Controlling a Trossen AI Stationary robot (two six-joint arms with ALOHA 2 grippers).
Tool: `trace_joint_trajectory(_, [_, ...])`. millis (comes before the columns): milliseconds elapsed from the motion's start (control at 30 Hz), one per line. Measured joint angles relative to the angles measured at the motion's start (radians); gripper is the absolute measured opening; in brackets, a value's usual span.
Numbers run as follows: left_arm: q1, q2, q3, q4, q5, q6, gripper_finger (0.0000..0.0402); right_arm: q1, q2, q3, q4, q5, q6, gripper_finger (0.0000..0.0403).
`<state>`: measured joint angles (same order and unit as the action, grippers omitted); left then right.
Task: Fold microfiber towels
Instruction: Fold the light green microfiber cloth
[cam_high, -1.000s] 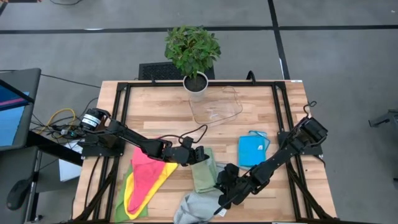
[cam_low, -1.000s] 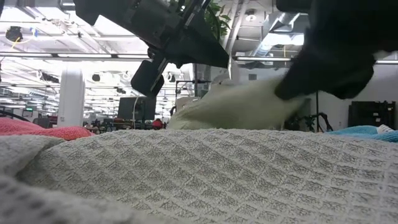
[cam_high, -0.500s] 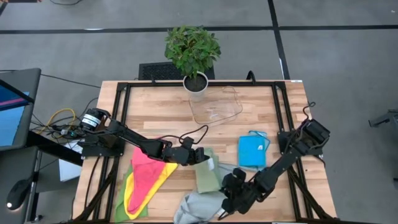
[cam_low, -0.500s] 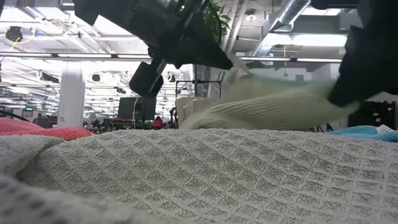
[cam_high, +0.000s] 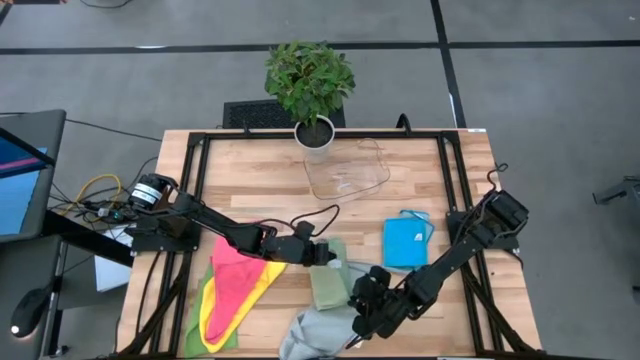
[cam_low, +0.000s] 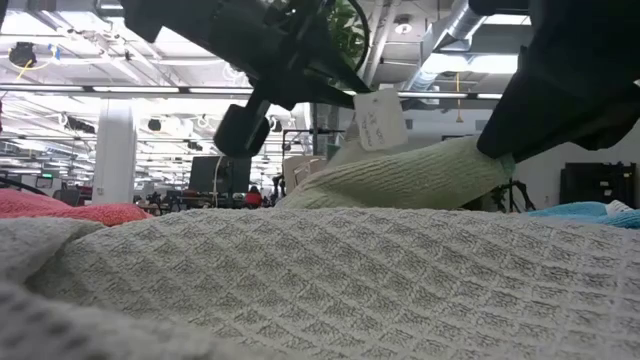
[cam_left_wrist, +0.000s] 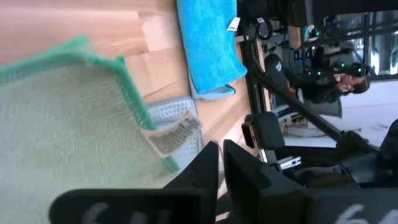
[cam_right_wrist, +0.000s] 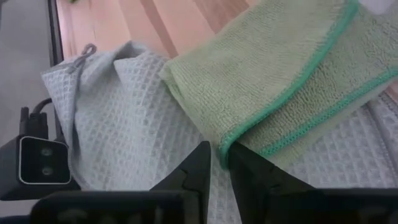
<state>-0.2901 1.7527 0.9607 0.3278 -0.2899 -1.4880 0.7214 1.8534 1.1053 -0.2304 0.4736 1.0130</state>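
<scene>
A light green towel (cam_high: 327, 285) with teal edging lies folded near the table's front middle. Its near end is above a grey waffle towel (cam_high: 315, 335). My left gripper (cam_high: 328, 252) is shut at its far end, beside a white tag (cam_low: 380, 120). My right gripper (cam_high: 362, 300) is on its near right corner. A folded blue towel (cam_high: 405, 242) lies flat to the right. A pile of pink, yellow and green towels (cam_high: 235, 285) lies to the left. My left gripper comes slanting down from the table's left onto the green towel's far corner by the tag (cam_left_wrist: 177, 132). The gripper's own body hides the place of contact. That corner stands raised above the rest of the towel. My right gripper has the folded teal-edged corner (cam_right_wrist: 225, 144) of the green towel between its two fingertips. The fingers slant down from the table's right. Two layers show at that edge, and the towel there is held up above the grey waffle towel (cam_right_wrist: 118, 124).
A clear plastic tray (cam_high: 345, 170) and a potted plant (cam_high: 310, 85) stand at the far middle. A black frame (cam_high: 200, 160) runs round the wooden table. The grey towel fills the foreground of the low view (cam_low: 320, 280).
The green towel's upper layer, held high a second ago, is still raised. Its white tag now shows at my left gripper's tip. My left gripper has rolled a little in place.
</scene>
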Motion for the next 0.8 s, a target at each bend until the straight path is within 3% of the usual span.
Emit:
trace_joint_trajectory(333, [0.064, -0.001, 0.000, 0.030, 0.159, 0.073, 0.0104, 0.041, 0.001, -0.031, -0.001, -0.004, 0.069, 0.0084])
trace_joint_trajectory(667, [0.066, -0.008, 0.000, 0.068, 0.239, 0.094, 0.0165, 0.049, 0.001, -0.035, 0.000, -0.003, 0.079, 0.0084])
trace_joint_trajectory(800, [-0.008, -0.008, 0.000, 0.051, 0.248, 0.121, 0.0171, 0.061, -0.028, -0.036, 0.031, 0.010, 0.031, 0.0084])
